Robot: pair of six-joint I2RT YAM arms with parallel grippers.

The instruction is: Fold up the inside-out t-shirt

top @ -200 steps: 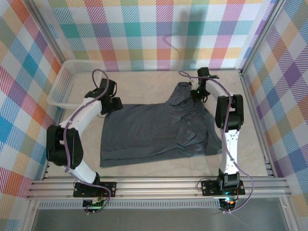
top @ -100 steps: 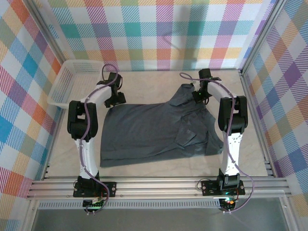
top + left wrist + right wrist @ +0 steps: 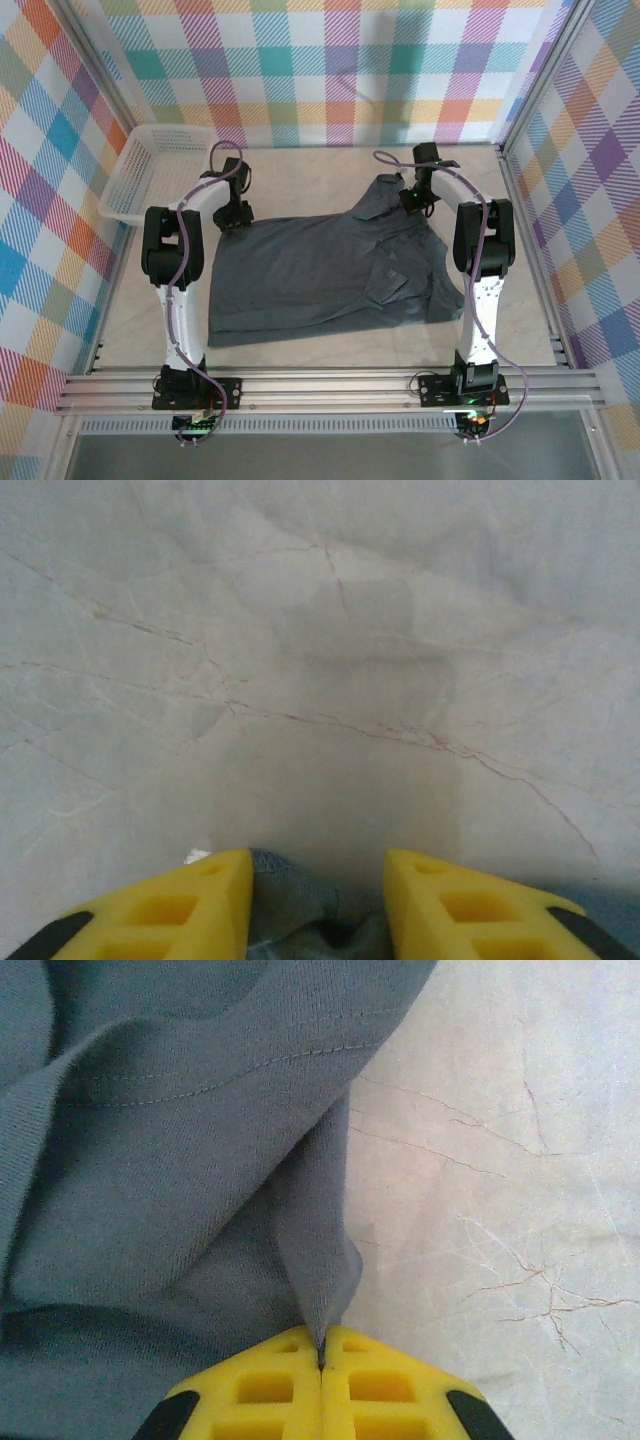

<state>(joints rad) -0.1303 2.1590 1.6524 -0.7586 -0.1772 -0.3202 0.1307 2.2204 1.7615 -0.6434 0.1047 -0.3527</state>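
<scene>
Starting at the right end effector (image 3: 322,1358): its two yellow pads (image 3: 270,1388) are pressed flat together with a thin ridge of the shirt (image 3: 180,1160) pinched in the seam between them, so that side has a firm hold on the cloth. From above, that grip is at the far right of the shirt, by the bit that pokes out furthest, probably a sleeve or shoulder.

The left end effector (image 3: 318,910) is a different story. Its fingers (image 3: 200,905) stand well apart, with a small bunch of grey cloth lying in the gap at their base and bare counter (image 3: 320,680) ahead of them. Nothing is clamped there as far as I can tell. The overhead view puts it right at the shirt's far left corner.

The shirt itself lies spread mostly flat in the middle of the counter, with some wrinkles and a doubled-over flap on the right half. A white basket (image 3: 140,165) sits in the far left corner, apart from the shirt.

My read: this is the grab-the-far-edge step, before the first fold. The right side is ready, the left isn't. The next move calls for the left to close on that corner cloth, then for both sides to pull the far edge taut and straight between them. If the left closes on too little, that corner will likely slip out and the fold goes crooked.
</scene>
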